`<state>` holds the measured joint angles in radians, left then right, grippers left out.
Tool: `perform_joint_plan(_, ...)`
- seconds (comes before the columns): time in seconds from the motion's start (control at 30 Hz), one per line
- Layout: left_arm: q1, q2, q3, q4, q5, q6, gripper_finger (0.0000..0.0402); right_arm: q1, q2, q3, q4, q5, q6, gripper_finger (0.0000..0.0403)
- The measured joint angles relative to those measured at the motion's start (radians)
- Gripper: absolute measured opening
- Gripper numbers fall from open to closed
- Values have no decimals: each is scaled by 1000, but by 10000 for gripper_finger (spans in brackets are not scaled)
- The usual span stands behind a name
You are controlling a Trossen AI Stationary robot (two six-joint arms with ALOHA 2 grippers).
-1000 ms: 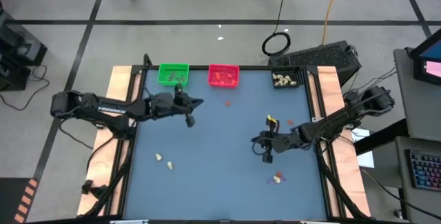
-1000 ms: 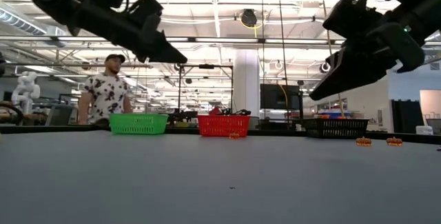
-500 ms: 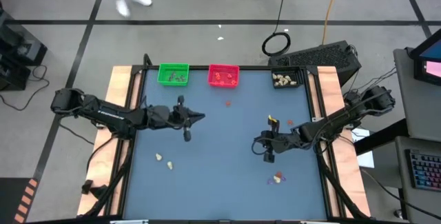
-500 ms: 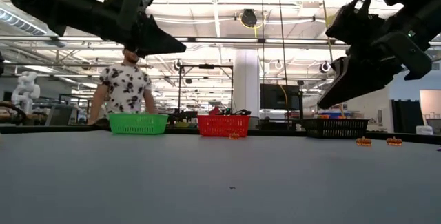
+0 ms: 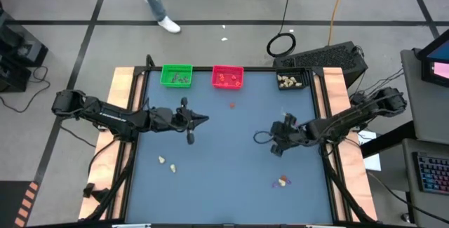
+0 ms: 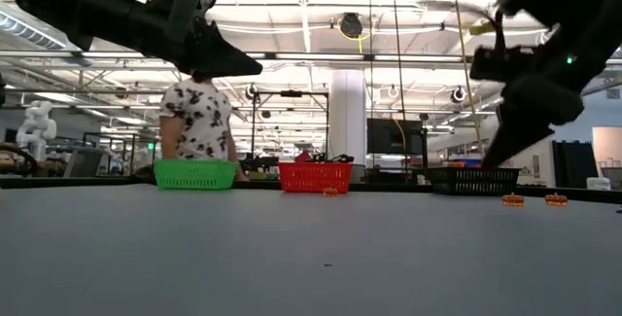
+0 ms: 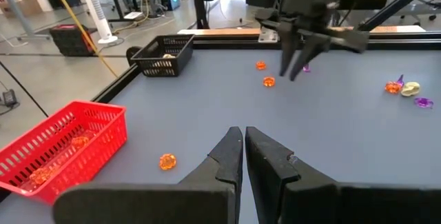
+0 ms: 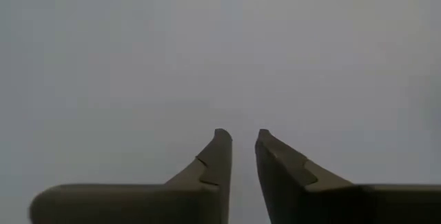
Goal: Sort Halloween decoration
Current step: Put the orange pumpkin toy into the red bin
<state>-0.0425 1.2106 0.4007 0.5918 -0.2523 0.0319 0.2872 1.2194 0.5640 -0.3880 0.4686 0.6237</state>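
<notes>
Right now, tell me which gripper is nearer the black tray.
Right. The right gripper hangs over the mat on the black tray's side, a short way in front of it. The left gripper is across the table, in front of the green tray.

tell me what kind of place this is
Probably a robotics lab or workshop hall: exposed ceiling trusses with strip lights, a white humanoid robot figure standing at the far side, and cables trailing over the grey floor.

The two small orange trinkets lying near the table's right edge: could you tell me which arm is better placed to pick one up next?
Probably the right: its gripper hovers near the orange trinkets, with nothing between its fingers. The left gripper sits across the table, shut.
</notes>
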Motion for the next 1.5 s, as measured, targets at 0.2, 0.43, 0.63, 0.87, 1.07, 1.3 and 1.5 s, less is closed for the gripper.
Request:
perform_joint_plan(0.2,0,0,0,-6,0,0,26,-87,0,0,-196,-30,145,74)
perform_joint_plan(0.43,0,0,0,-10,0,0,26,-173,4,0,-245,-79,179,74)
perform_joint_plan(0.63,0,0,0,-11,0,0,26,-234,4,0,-245,-127,174,74)
perform_joint_plan(0.87,0,0,0,-11,1,0,26,-262,4,0,-239,-183,170,74)
perform_joint_plan(1.07,0,0,0,-11,1,-1,26,-264,-4,0,-241,-190,168,75)
perform_joint_plan(1.3,0,0,0,-11,1,-1,26,-263,-27,0,-242,-215,175,75)
perform_joint_plan(1.5,0,0,0,-11,2,-2,26,-263,-29,0,-233,-265,176,75)
